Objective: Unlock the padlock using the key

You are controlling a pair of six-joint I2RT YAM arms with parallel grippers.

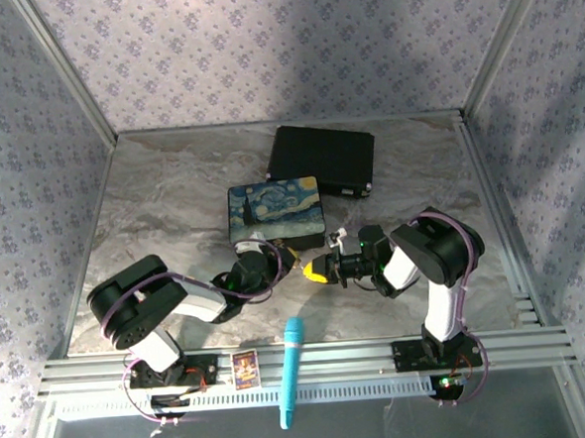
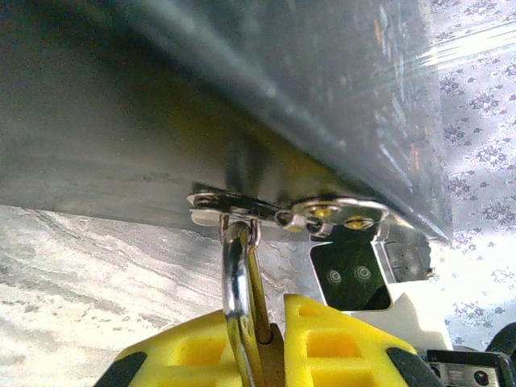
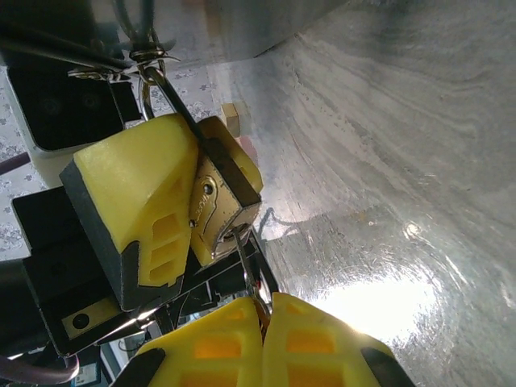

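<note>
Insertion looks done: nearest, the right tool (image 3: 262, 322) pinches the key (image 3: 244, 256), its tip in the keyhole of the padlock (image 3: 214, 205), which the left tool (image 2: 270, 347) clamps by the body. Beyond, the shackle (image 2: 235, 274) sits closed through the hasp (image 2: 322, 211) of the painted box (image 1: 275, 212); turning remains.

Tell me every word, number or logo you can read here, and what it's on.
No text can be read.
Small orange-and-dark card on the front metal rail: print too small.
Tiny brass-gold padlock: raised mark on its body, too blurred.
</note>
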